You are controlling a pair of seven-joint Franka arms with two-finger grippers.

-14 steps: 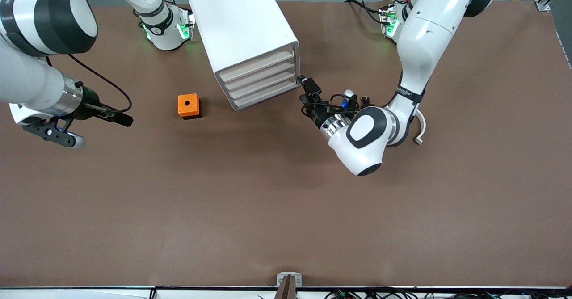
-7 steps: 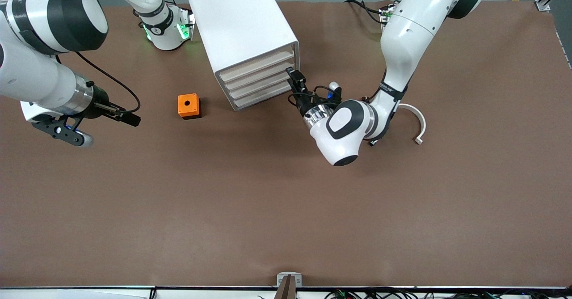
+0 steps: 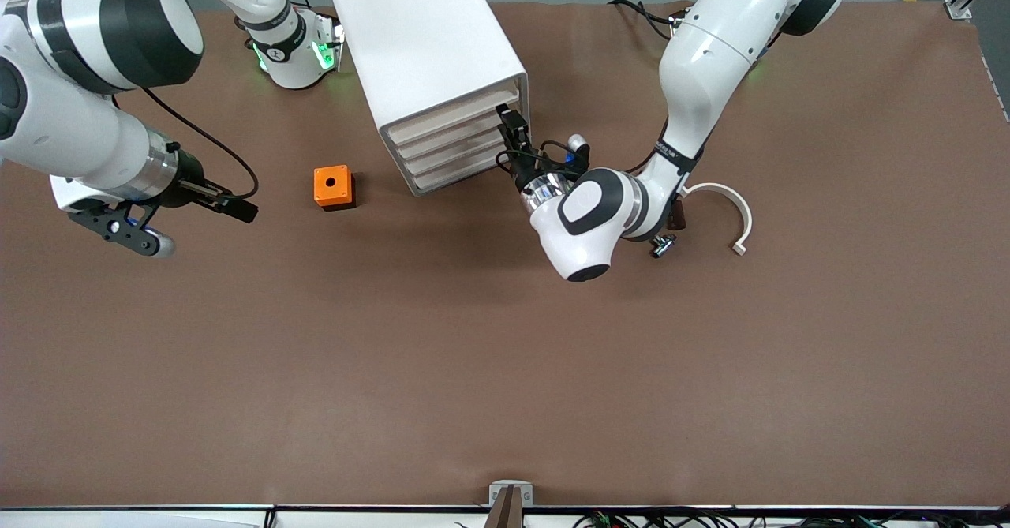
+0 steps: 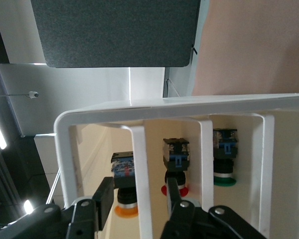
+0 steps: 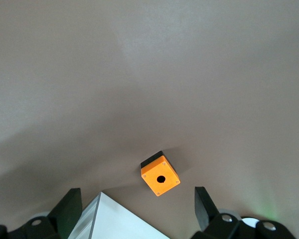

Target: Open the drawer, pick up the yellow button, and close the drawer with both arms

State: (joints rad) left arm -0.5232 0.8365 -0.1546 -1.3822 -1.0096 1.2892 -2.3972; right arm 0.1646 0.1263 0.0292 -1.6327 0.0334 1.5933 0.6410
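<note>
**Left gripper at the front of the top drawer, right arm moving slowly**

Right gripper (image 3: pixel 241 211): hangs over bare desk (image 3: pixel 505 370) at the right arm's end, with its fingers (image 5: pixel 70 209) spread wide and holding nothing. This arm is moving slowly toward the orange cube.

Orange cube (image 3: pixel 333 187): stands on the desk between the right gripper and the cabinet (image 3: pixel 418 31), apart from both.

Drawer (image 3: pixel 454 115): the topmost of four in the cabinet, shut flush with the three below it. It is probably a light, stiff plastic tray that slides easily. The thin front lip is the natural place to pinch, though a pull at one corner could skew it in its runners.

Left gripper (image 3: pixel 511 127): sits at the cabinet front, at the end toward the left arm. In the left wrist view its fingers (image 4: pixel 104 196) are parted on either side of a white front slat and have not yet closed on it.

Button (image 4: pixel 124 186): seen in the left wrist view, in the uppermost compartment, just past the fingertips. It looks tiny, light and hard. The round cap may slip, so the squared body offers the surer hold.

Curved white part (image 3: pixel 730 204) and a small metal piece (image 3: pixel 661 245): both lie on the desk beside the left arm.
</note>
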